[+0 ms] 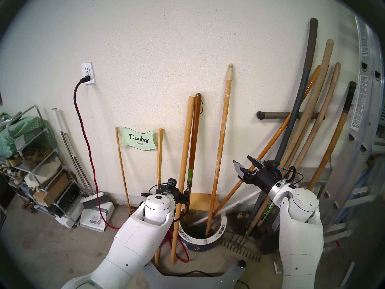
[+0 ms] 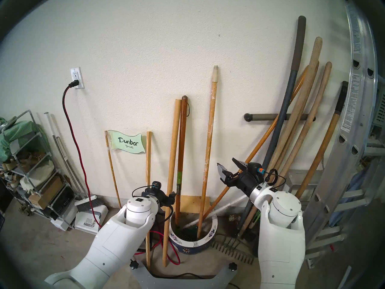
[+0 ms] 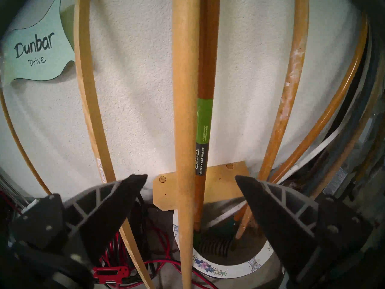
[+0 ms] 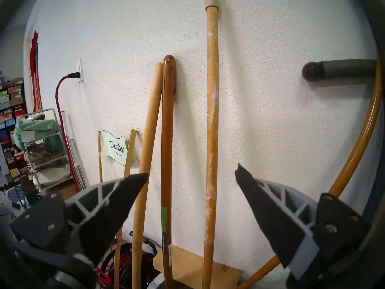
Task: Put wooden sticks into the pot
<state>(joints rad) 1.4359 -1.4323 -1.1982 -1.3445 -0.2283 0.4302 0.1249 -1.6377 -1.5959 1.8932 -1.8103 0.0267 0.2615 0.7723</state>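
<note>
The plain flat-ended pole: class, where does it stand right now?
In the head view the plain pole stands left of centre, leaning on the wall, its foot on the floor just left of the pot, outside it, beside the dark brown handle.

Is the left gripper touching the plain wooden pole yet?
Apart. In the left wrist view, the plain pole stands between the open left gripper, clear wall showing either side.
</note>
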